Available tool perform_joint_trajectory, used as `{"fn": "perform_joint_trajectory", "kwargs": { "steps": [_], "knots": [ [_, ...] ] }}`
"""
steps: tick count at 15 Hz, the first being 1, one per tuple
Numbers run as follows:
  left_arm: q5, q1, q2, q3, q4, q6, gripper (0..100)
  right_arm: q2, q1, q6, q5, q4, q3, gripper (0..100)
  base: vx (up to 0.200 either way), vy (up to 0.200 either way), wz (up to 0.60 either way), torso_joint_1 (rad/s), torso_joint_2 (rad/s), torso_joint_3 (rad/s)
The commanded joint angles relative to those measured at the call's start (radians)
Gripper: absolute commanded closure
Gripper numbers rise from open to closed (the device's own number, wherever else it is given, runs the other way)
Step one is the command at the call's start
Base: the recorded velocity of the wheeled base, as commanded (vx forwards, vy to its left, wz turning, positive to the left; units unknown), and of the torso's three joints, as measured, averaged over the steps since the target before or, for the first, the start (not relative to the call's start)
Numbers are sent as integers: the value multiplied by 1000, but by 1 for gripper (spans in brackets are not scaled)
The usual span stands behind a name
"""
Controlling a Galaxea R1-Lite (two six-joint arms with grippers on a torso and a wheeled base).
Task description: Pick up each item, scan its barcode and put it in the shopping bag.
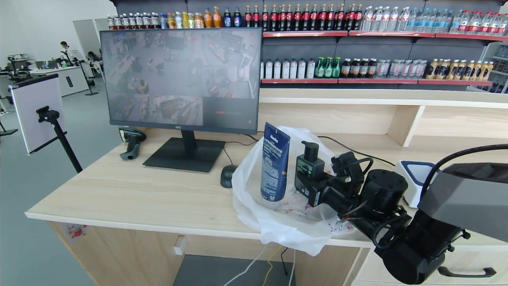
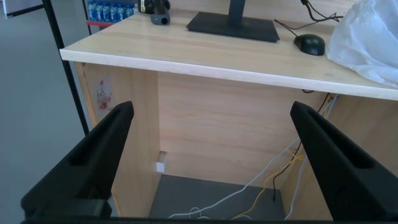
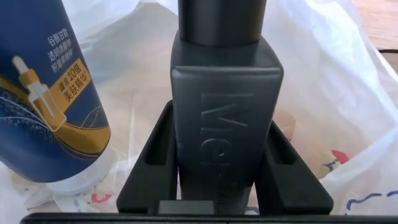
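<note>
- Pump bottle (image 1: 308, 169), dark and upright, sits clamped between the two fingers of the right end effector (image 1: 312, 190), which press on its lower body from either side; its pump head rises above the fingers.
- The held bottle is inside the open mouth of the white shopping bag (image 1: 254, 206), whose plastic spreads below and behind it. Whether the bottle's base touches the bag's floor cannot be told.
- A blue tube (image 1: 274, 167) stands upright on its cap in the same bag, just beside the bottle on the robot's left and apart from it.
- The bag lies at the front edge of the table (image 1: 139, 190), with part of it drooping over the edge.
- The left end effector (image 2: 211, 111) has its fingers spread wide apart and holds nothing; it is low in front of the table, below the tabletop and well apart from the bag.
- On the table there are also a monitor (image 1: 180, 79), a mouse (image 1: 227, 175) near the bag, a handheld scanner (image 1: 131, 143) and a white scanner box (image 1: 414, 178).
</note>
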Motion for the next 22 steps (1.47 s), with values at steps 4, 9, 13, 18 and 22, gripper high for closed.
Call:
{"fn": "perform_joint_trajectory", "kwargs": {
  "steps": [4,9,13,18,22],
  "knots": [
    [0,0,0,0,-1,-1,0,21,-1,-1,2,0,11,100,0,0,0,0,0,0],
    [0,1,0,0,-1,-1,0,19,-4,-1,2,0,46,100,0,0,0,0,0,0],
    [0,0,0,0,-1,-1,0,10,-16,18,4,0,53,0,0,0,0,0,0,0],
    [0,0,0,0,-1,-1,0,-94,-39,1,5,0,138,0,0,0,0,0,0,0],
    [0,1,0,0,0,-1,0,-263,-39,19,5,0,238,0,0,0,0,0,0,0]
  ]
}}
